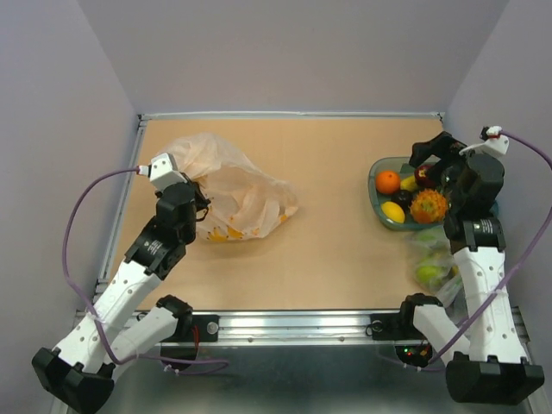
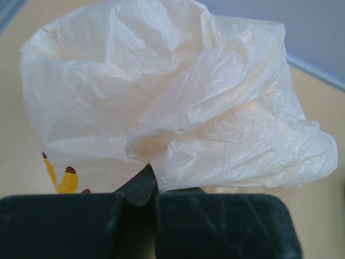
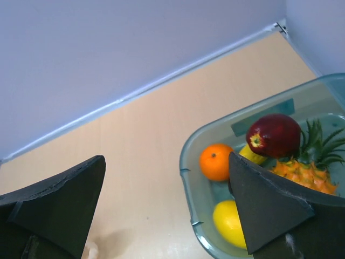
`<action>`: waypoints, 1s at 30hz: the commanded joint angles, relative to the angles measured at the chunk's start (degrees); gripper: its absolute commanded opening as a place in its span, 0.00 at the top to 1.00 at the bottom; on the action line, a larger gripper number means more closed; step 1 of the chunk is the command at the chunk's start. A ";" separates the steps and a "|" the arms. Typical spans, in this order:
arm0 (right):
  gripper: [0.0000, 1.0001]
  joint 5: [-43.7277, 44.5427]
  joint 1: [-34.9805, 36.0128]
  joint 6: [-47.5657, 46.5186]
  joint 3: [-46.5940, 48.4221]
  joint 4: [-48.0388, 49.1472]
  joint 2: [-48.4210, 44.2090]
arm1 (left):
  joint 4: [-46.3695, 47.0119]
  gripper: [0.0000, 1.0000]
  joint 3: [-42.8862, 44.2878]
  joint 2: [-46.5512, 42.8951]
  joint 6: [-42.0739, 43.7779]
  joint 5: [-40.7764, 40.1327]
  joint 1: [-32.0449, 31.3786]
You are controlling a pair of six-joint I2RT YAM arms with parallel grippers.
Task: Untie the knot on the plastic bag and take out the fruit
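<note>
The bag (image 1: 237,194) lay slack at centre left, a fold clenched in the left gripper (image 2: 156,189), while at right the tray (image 1: 377,168) held the fruit (image 1: 429,205) under the right gripper (image 3: 167,172) — jaws spread, empty — which might knock off the perched apple (image 3: 274,135).

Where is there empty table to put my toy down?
The big bare patch is the middle of the table, between the plastic bag and the tray of fruit. The strip along the back wall is bare. The right side is crowded: tray, open right gripper, and a clearer bag.
</note>
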 commanded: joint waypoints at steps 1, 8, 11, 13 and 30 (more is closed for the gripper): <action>0.00 -6.69 2.57 2.18 0.45 -0.97 -4.02 | 0.00 1.00 1.98 -2.60 -0.53 -6.52 0.80; 0.00 -7.92 8.02 0.60 -3.50 -2.28 -11.14 | -5.89 0.81 -3.72 -4.88 -9.74 -8.38 1.86; 0.00 -7.92 9.78 -0.37 -3.42 -3.77 -14.91 | -7.82 0.63 -6.36 -5.41 -13.44 -7.41 2.12; 0.00 -8.71 10.66 -0.90 -2.89 -5.80 -16.76 | -8.96 0.49 -7.42 -6.03 -14.59 -6.44 2.12; 0.00 1.82 14.88 -4.86 -2.28 -20.83 -36.89 | -26.01 0.04 5.48 -18.40 -12.05 7.18 2.12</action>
